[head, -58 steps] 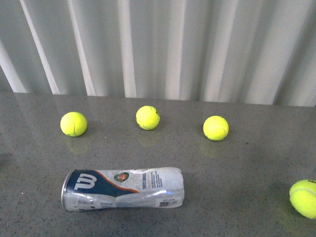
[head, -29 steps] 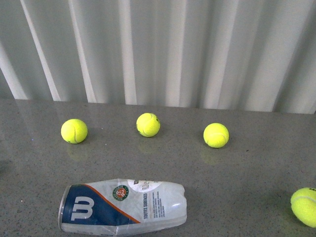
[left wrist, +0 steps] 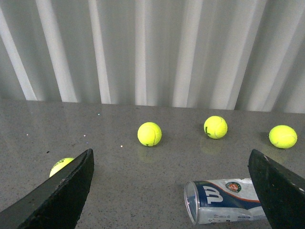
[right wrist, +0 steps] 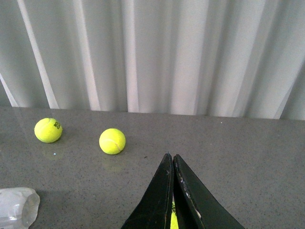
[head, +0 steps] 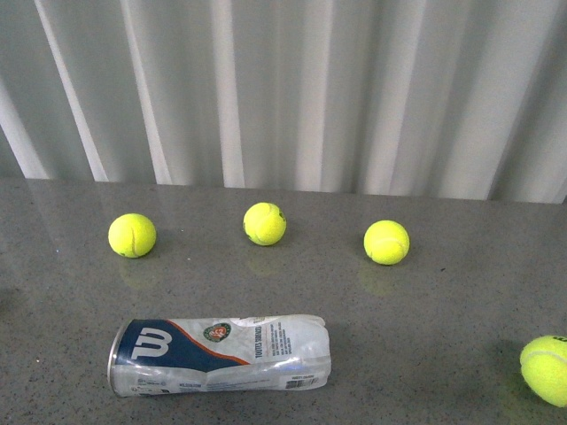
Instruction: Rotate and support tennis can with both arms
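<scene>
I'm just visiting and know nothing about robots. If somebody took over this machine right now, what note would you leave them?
Left claw: open wide, empty.
Right claw: shut, gripping nothing that shows.
Tennis can: lying on its side on the grey table, no claw touching it; loose tennis balls sit beyond it.
Done: nothing yet.
Left to do: grip, rotate and support the can with both claws.

The tennis can (head: pixel 219 356) is clear, dented plastic with a glossy label. The table (head: pixel 443 301) is speckled grey, smooth and semi-gloss.
</scene>
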